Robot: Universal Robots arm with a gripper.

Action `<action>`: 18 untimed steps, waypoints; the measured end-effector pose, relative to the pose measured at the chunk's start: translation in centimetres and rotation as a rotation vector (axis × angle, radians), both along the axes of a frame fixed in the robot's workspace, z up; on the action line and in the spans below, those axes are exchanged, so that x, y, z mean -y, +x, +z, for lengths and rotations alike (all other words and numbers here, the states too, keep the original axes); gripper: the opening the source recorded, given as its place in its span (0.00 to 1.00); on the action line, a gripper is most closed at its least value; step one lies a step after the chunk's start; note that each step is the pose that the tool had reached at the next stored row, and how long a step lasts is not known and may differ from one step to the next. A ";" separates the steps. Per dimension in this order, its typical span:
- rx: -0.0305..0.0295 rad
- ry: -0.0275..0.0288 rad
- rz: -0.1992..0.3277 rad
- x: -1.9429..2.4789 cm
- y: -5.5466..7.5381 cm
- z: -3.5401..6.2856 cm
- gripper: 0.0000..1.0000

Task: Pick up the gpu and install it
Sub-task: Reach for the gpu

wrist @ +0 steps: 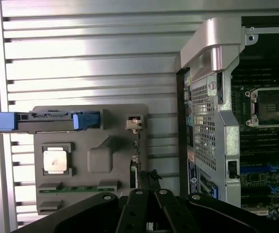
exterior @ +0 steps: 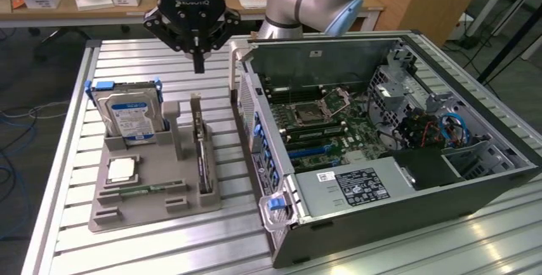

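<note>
Gripper [exterior: 199, 65] hangs above the gpu [exterior: 200, 148], fingers pinched shut, empty — lowered like that, they could jab the card's edge.

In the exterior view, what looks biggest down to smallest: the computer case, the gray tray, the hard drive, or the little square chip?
1. computer case
2. gray tray
3. hard drive
4. square chip

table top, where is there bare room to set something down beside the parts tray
Free: the table slats on the camera side of the tray, and the strip beyond the hard drive. Crowded: the narrow gap between the gpu and the computer case.
</note>
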State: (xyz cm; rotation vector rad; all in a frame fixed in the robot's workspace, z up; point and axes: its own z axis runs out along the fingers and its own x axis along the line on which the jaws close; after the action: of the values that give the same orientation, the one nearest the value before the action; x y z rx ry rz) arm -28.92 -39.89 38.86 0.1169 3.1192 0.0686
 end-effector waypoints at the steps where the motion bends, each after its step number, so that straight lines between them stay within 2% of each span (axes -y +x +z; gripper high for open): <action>1: 0.0000 0.0000 0.000 0.00 -0.2 -0.01 0.11; 13: 0.0001 0.0001 0.000 0.00 -2.0 -0.09 0.11; 18: 0.0001 0.0001 0.000 0.00 -2.2 -0.09 0.11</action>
State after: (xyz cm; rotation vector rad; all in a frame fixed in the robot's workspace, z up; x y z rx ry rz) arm -31.17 -39.89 38.77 0.1165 3.1192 0.0687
